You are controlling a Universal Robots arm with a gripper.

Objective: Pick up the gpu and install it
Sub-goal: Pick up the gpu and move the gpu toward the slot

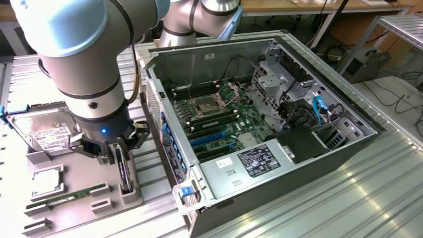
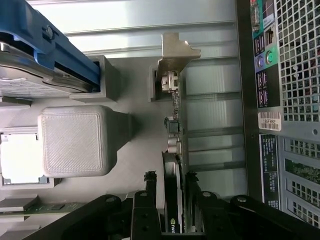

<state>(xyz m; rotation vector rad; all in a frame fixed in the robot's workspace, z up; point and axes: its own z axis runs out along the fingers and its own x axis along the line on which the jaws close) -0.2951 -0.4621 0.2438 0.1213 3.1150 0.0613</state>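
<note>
The gpu (image 1: 124, 171) stands on edge in a slot of the grey parts holder (image 1: 79, 163), at the exterior view's left of the open computer case (image 1: 264, 124). My gripper (image 1: 118, 153) is lowered over it. In the wrist view the gpu (image 2: 172, 150) is seen edge-on, its silver bracket (image 2: 172, 55) at the far end. My gripper (image 2: 170, 177) straddles the card, one black finger (image 2: 150, 182) on each flat side. A thin gap shows by the fingertips, so it reads as open. The card still sits in its slot.
The holder also carries a silver hard drive (image 1: 46, 131), a square processor (image 1: 46, 181) and a green memory stick (image 1: 66, 195). Blue expansion slots (image 1: 208, 139) lie on the motherboard inside the case. The case's rear panel (image 2: 295, 100) runs close beside the card.
</note>
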